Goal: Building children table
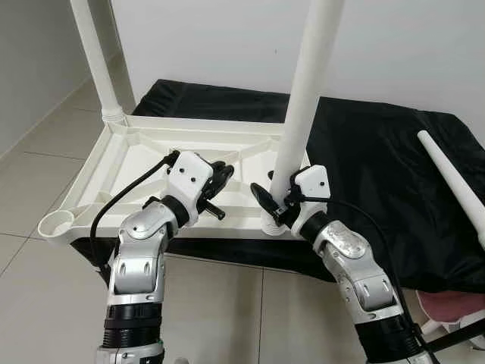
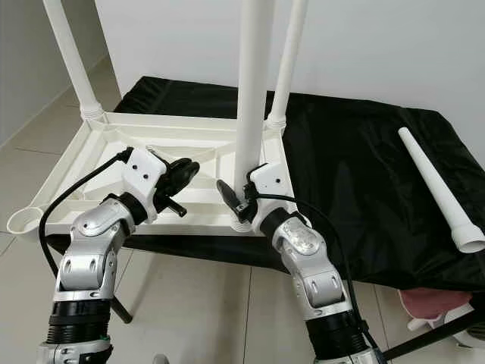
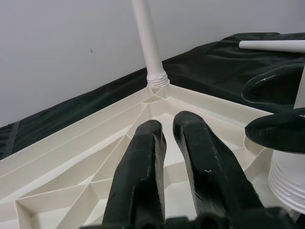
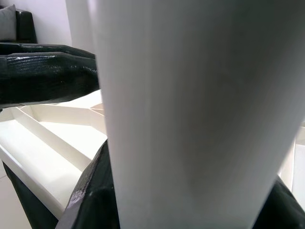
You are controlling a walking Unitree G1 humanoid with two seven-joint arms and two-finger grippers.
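The white table top (image 1: pixel 144 155) lies upside down on a black cloth (image 1: pixel 379 167). An upright white leg (image 1: pixel 303 91) stands in its near right corner socket. My right gripper (image 1: pixel 277 202) is shut on this leg just above its threaded base (image 3: pixel 290 181), one finger on each side. My left gripper (image 1: pixel 224 174) is shut on nothing and hovers over the ribbed underside, just left of that leg; its fingers (image 3: pixel 143 157) lie side by side. Two more legs stand at the far left (image 1: pixel 95 53) and far right (image 2: pixel 289 53) corners. A loose leg (image 1: pixel 455 178) lies on the cloth at the right.
The near left corner socket (image 1: pixel 57 222) holds no leg. The cloth-covered surface ends just in front of the table top, with tiled floor (image 1: pixel 30 174) below and to the left. A pink object (image 1: pixel 447 307) sits low at the right. A white wall stands behind.
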